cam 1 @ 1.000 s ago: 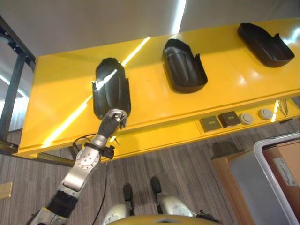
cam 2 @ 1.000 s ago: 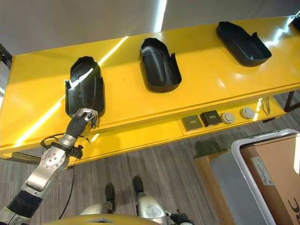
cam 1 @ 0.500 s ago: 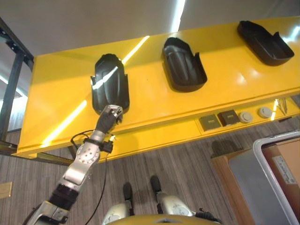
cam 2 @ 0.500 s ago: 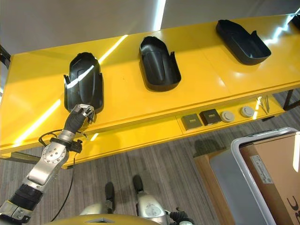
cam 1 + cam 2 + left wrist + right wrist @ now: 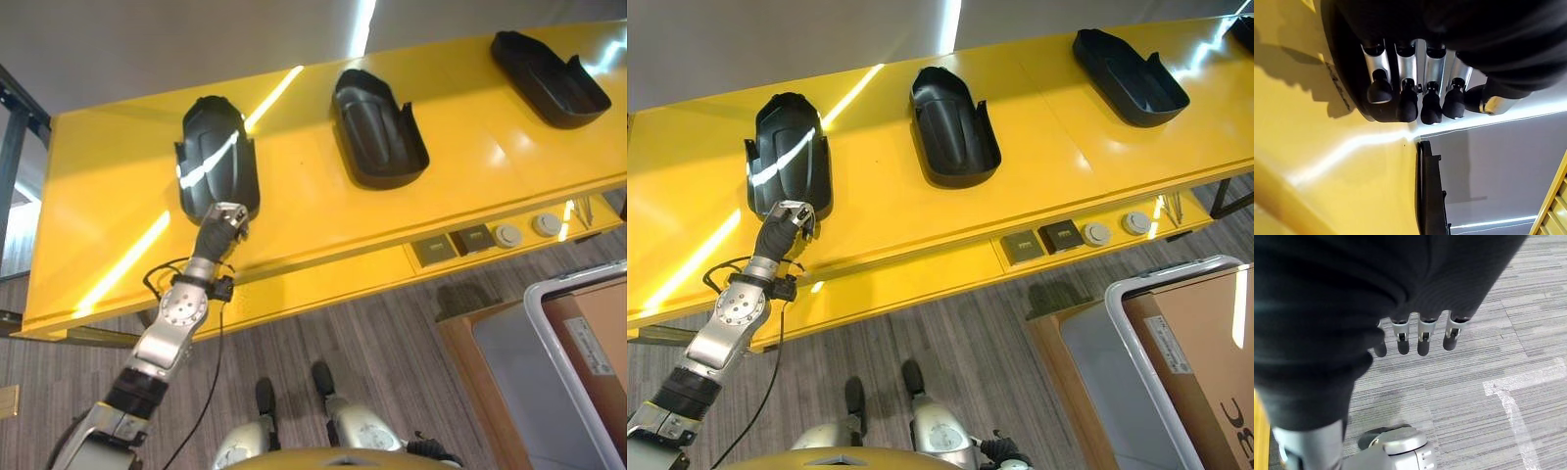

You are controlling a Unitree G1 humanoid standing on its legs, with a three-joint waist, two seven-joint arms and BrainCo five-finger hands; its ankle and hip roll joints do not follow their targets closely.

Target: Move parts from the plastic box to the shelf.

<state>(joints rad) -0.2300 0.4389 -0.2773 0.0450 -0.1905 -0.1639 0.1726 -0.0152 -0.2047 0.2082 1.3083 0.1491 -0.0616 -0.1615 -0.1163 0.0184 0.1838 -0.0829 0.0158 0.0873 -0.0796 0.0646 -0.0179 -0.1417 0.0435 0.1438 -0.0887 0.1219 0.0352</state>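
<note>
since a second ago the left hand (image 5: 223, 221) has pushed the leftmost black part (image 5: 214, 157) further back on the yellow shelf (image 5: 108, 206); the part lay wholly on the top surface before and still does. the whole picture has also shifted a little, so the camera moved too.

left eye view: left arm comes up from lower left, hand at the near end of the leftmost black part, fingers against its edge. two more black parts lie on the shelf, the middle part (image 5: 377, 129) and the right part (image 5: 547, 78), well apart from each other, both open side up. under the shelf top, a lower ledge with small dark square pieces (image 5: 454, 245) and round silver pieces (image 5: 521, 230). plastic box (image 5: 573, 367) at lower right on the grey carpet, pale rim, brown cardboard inside it.

right eye view: same scene. left hand (image 5: 784, 223) touches the near end of the leftmost part (image 5: 787, 154). middle part (image 5: 953, 127) and right part (image 5: 1129, 65) untouched. box (image 5: 1161, 362) at lower right.

left wrist view: left hand's fingers (image 5: 1407, 100) bent in a row, dark tips pressed against the black part (image 5: 1344, 73), thumb beside them; not wrapped round it, holding nothing. yellow shelf surface (image 5: 1327, 176) below.

right wrist view: right hand (image 5: 1415, 330) hangs over the grey carpet (image 5: 1498, 362), fingers straight and loose, nothing in it.
</note>
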